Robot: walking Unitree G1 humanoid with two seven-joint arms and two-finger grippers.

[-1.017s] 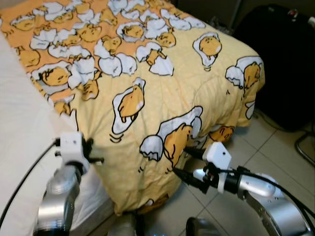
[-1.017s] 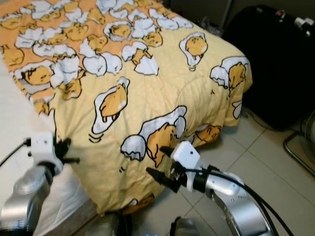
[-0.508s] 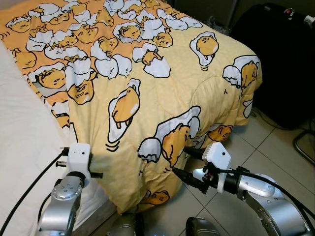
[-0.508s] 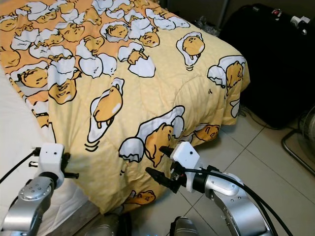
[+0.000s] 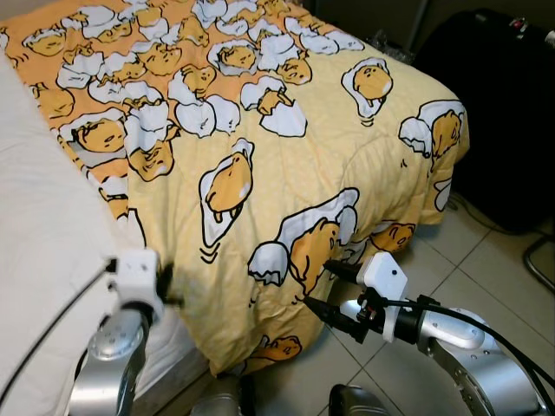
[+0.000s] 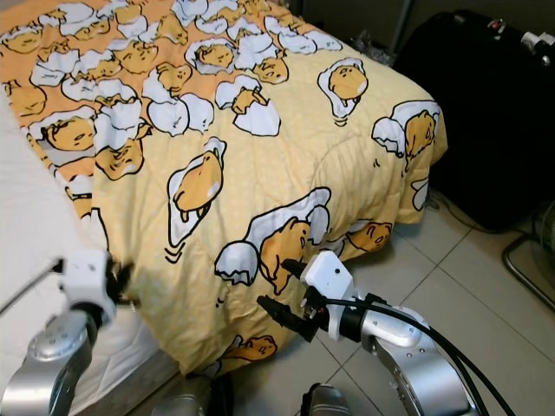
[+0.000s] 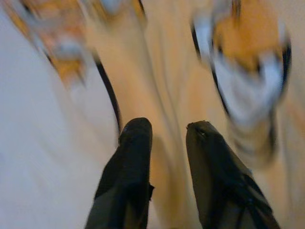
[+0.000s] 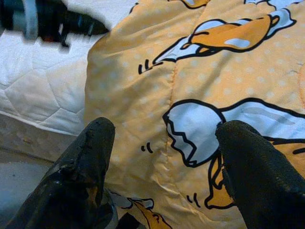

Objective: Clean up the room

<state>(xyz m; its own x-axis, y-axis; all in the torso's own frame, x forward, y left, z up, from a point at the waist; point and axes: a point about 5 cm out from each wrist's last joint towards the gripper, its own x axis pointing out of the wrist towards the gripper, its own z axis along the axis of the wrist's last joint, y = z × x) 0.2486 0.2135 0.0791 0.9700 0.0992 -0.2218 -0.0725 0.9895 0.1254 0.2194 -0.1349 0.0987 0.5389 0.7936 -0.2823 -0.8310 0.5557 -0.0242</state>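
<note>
Yellow-and-orange quilted comforter with a cartoon egg-yolk print (image 5: 286,147) is lying across the bed, its near edge draping over the corner toward the pale tiled floor (image 5: 486,277); the head end is running out of frame at the top of both eye views.

Left to right:
- White quilted mattress (image 5: 43,243) is showing bare along the left, cut off by the frame edge. The right wrist view is picking up its diamond stitching and side wall, which the eye views are too coarse to show.
- Left gripper (image 5: 171,290) is sitting right at the comforter's hanging left edge, where fabric meets mattress. Eye views are motion-blurred there, fingers hard to make out. The left wrist view is smeared too, but both black fingers (image 7: 131,162) are reading as slightly parted with a narrow gap, fabric behind them; can't tell whether they're touching it, nothing visibly pinched.
- Comforter surface is soft, lightly puckered, with fine pale dots that come through sharply in the right wrist view.
- Right gripper (image 5: 316,286) is hovering just in front of the draped corner, fingers spread wide, holding nothing. Its fingertips (image 8: 95,143) look matte and rough.
- Large black rounded bag or case (image 5: 503,104) is standing on the floor right of the bed, partly cropped, and too dark to identify.
- Thin metal frame (image 5: 539,260) at far right edge, mostly cut off.
</note>
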